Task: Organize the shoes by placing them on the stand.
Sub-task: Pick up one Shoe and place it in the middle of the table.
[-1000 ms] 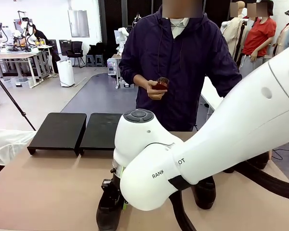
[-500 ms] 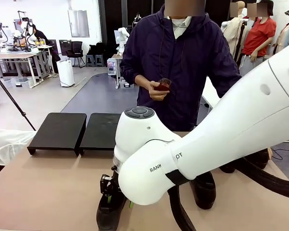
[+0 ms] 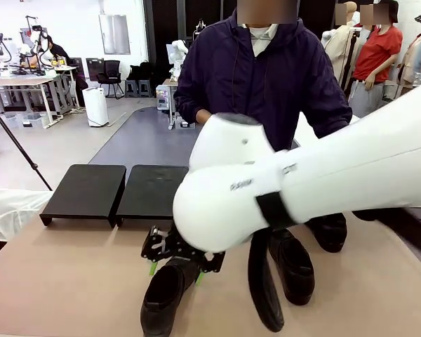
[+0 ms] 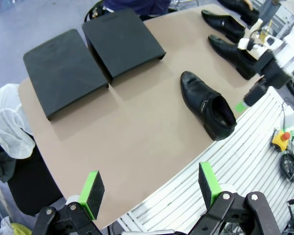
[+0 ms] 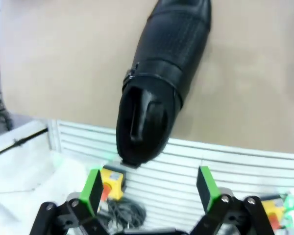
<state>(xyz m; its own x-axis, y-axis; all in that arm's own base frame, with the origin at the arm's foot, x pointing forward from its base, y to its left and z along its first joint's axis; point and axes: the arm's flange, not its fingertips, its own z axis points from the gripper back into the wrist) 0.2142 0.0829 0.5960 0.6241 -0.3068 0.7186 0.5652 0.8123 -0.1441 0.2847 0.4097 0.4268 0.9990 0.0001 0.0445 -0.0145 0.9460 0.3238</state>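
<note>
My right gripper [image 3: 176, 270] hangs open just above a black shoe [image 3: 161, 300] near the table's front edge. In the right wrist view the gripper [image 5: 149, 188] is apart from that shoe [image 5: 161, 83], whose heel reaches over the table edge. Three more shoes [image 3: 295, 267] [image 3: 330, 232] lie to the right, behind the arm. The stand's two black platforms [image 3: 86, 191] [image 3: 151, 189] sit bare at the back left. My left gripper [image 4: 149, 185] is open and high above the table, looking down on the near shoe [image 4: 208, 105], the others [image 4: 233, 50] [image 4: 223, 21] and the stand [image 4: 63, 71].
A person in a dark purple jacket [image 3: 259, 77] stands at the far side of the table. My right arm's white links [image 3: 302, 189] span the table's right half. A white cloth-covered shape [image 3: 7, 210] lies at the left edge. White slats [image 4: 245, 147] lie beyond the front edge.
My right gripper has risen off the near shoe and rolled, its green pads now spread above it. The shoe stays on the table. The arm now hides the person's hand.
</note>
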